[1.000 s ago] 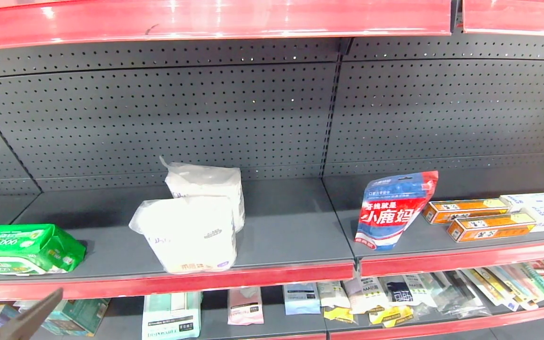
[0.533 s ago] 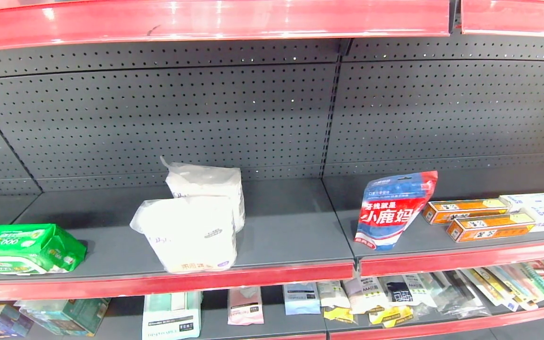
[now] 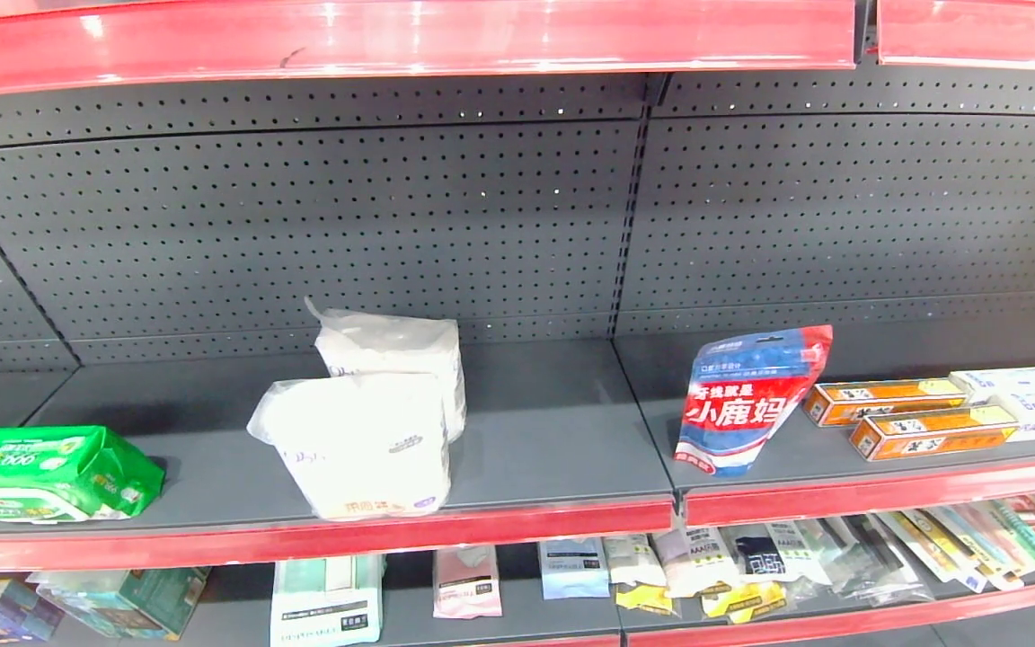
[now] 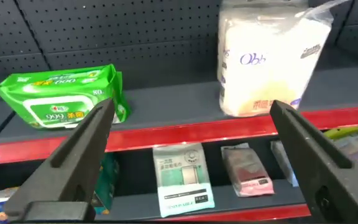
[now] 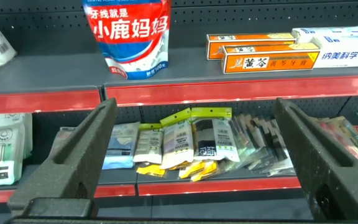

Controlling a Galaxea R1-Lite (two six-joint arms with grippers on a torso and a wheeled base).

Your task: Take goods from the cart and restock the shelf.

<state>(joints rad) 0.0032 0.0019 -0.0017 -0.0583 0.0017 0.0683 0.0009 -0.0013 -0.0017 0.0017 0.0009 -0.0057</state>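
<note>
Facing the shelf (image 3: 553, 422), a grey deck with a red front lip and a perforated back panel (image 3: 302, 225) behind it. Goods on that deck, placed by the head view. Item one: green wipes pack (image 3: 46, 472), lying flat at 8 o'clock, near the front lip. Item two: front white tissue pack (image 3: 360, 449), upright at about 7 o'clock, close to the lip. Item three: rear white tissue pack (image 3: 396, 350), upright directly behind item two and apparently touching it. Item four: red-and-blue pouch (image 3: 751, 400), at 4 o'clock, leaning slightly, on the next bay past the deck seam. Item five: two orange boxes (image 3: 886, 402), lying flat side by side just beside the pouch at 3 to 4 o'clock. Item six: white boxes (image 3: 1021, 391), lying flat beyond the orange pair toward the 3 o'clock edge. The lower shelf (image 3: 230, 611), at 6 o'clock, carried flat packets (image 3: 751, 557) and other packs in a row. The left gripper (image 4: 191, 106) hung in front of the shelf lip, level with the wipes and the front tissue pack; its jaws stood wide apart and held nothing. The right gripper (image 5: 196, 102) hung before the lower shelf below the pouch; its jaws likewise stood wide apart and held nothing.
</note>
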